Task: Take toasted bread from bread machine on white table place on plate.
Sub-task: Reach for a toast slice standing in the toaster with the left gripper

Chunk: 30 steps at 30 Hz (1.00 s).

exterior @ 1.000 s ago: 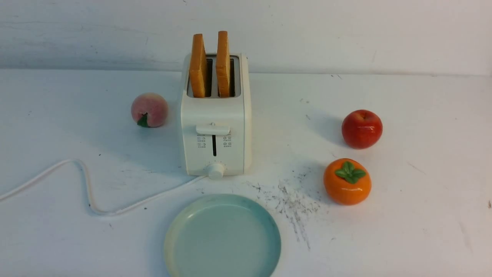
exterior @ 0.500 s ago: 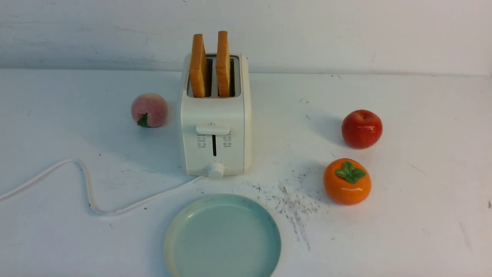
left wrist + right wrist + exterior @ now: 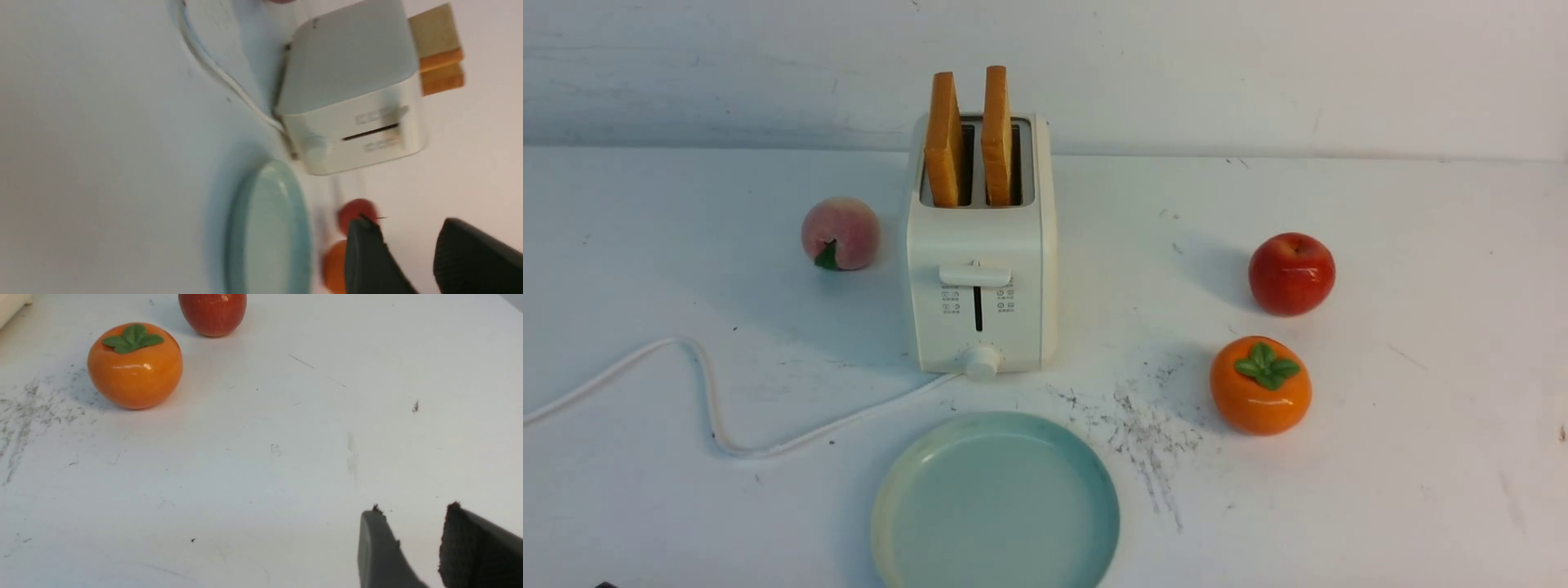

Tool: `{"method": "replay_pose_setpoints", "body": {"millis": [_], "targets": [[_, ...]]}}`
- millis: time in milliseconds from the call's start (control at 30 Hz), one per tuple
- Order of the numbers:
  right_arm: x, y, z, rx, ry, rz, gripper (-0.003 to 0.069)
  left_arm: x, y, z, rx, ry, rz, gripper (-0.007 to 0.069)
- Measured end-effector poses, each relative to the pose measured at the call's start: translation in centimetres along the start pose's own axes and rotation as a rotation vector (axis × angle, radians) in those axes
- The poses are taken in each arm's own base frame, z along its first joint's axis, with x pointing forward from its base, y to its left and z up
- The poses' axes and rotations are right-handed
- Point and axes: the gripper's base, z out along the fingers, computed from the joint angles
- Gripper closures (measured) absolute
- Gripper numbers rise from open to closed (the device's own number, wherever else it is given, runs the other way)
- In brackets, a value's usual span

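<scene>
The cream-white bread machine [image 3: 980, 269] stands on the white table [image 3: 1421, 474]. Two slices of toasted bread, the left one [image 3: 944, 139] and the right one [image 3: 996, 135], stand upright in its slots. The teal plate [image 3: 996, 502] lies empty in front of it. In the blurred left wrist view my left gripper [image 3: 406, 222] is open and empty, away from the bread machine [image 3: 351, 94], the toast [image 3: 437, 49] and the plate [image 3: 269, 228]. My right gripper [image 3: 413, 509] is open and empty above bare table.
A peach [image 3: 840, 233] sits left of the bread machine. A red apple [image 3: 1291, 273] and an orange persimmon [image 3: 1260, 385] sit to the right, and both show in the right wrist view, the persimmon [image 3: 135, 365] and the apple [image 3: 212, 312]. The white cord [image 3: 703, 392] snakes left.
A small dark tip has come into the front view at the bottom left edge. The toast, bread machine, plate and fruit have not moved.
</scene>
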Motion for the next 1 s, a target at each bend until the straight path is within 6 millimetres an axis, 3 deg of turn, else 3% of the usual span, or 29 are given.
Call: {"method": "replay_pose_setpoints", "body": {"millis": [167, 667, 800, 833, 900, 1000], "targets": [[0.0, 0.0, 0.0, 0.000, 0.000, -0.001, 0.0419, 0.1, -0.4, 0.0, 0.039, 0.016, -0.164, 0.0384], [-0.4, -0.2, 0.1, 0.023, -0.056, -0.061, 0.0419, 0.1, -0.5, 0.0, 0.049, 0.021, -0.208, 0.0389], [-2.2, 0.4, -0.2, -0.109, -0.251, 0.468, 0.0419, 0.4, -0.8, -0.1, 0.046, 0.050, -0.190, 0.0452], [-2.3, 0.4, -0.2, -0.116, -0.258, 0.498, 0.0419, 0.4, -0.9, -0.2, 0.048, 0.052, -0.189, 0.0457], [-2.8, 0.4, -0.4, -0.187, -0.302, 0.817, 0.0419, 0.2, -2.6, -0.7, 0.100, 0.051, -0.137, 0.0524], [-3.0, 0.4, -0.5, -0.235, -0.306, 1.054, 0.0419, -0.2, -5.5, -1.8, 0.192, 0.037, -0.048, 0.0627]]}}
